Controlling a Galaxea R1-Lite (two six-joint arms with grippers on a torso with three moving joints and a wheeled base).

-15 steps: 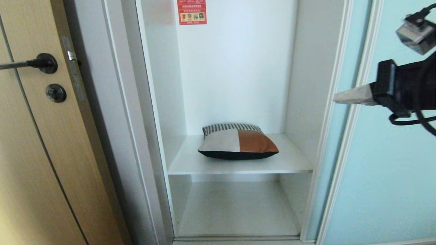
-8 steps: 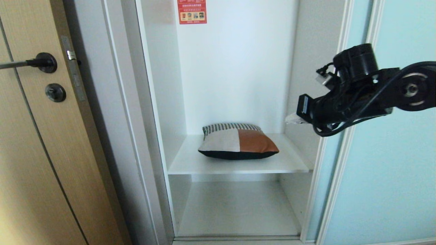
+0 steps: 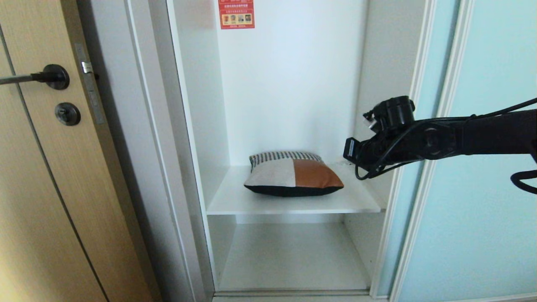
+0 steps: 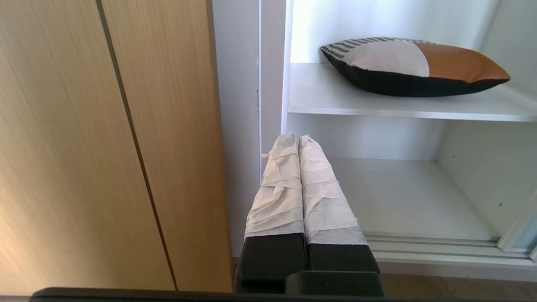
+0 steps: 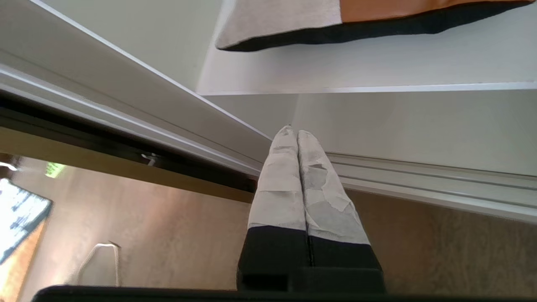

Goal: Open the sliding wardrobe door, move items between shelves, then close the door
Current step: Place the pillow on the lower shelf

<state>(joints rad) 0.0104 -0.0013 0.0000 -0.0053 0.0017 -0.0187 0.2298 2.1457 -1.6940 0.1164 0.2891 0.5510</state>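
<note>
The sliding wardrobe door point(image 3: 482, 201), a pale aqua panel, stands pushed to the right, so the white compartment is open. A cushion-like item point(image 3: 293, 174) in white, tan-brown and black with a striped band lies on the upper of two shelves point(image 3: 251, 205). The lower shelf point(image 3: 293, 260) is bare. My right gripper point(image 3: 350, 157) reaches in from the right, just past the item's right end, near the compartment's right wall. In the right wrist view the gripper point(image 5: 297, 133) is shut and empty. My left gripper point(image 4: 297, 137) is shut, empty and low, before the compartment's left post.
A light wooden door with a black lever handle point(image 3: 42, 77) fills the left. A red sticker point(image 3: 236, 14) is on the compartment's back wall. The door's floor track point(image 5: 419, 176) runs along the bottom, with brown floor point(image 5: 126, 235) before it.
My right arm has swung down and to the left, from in front of the sliding door's frame to the compartment's right side beside the item. Nothing else has moved.
</note>
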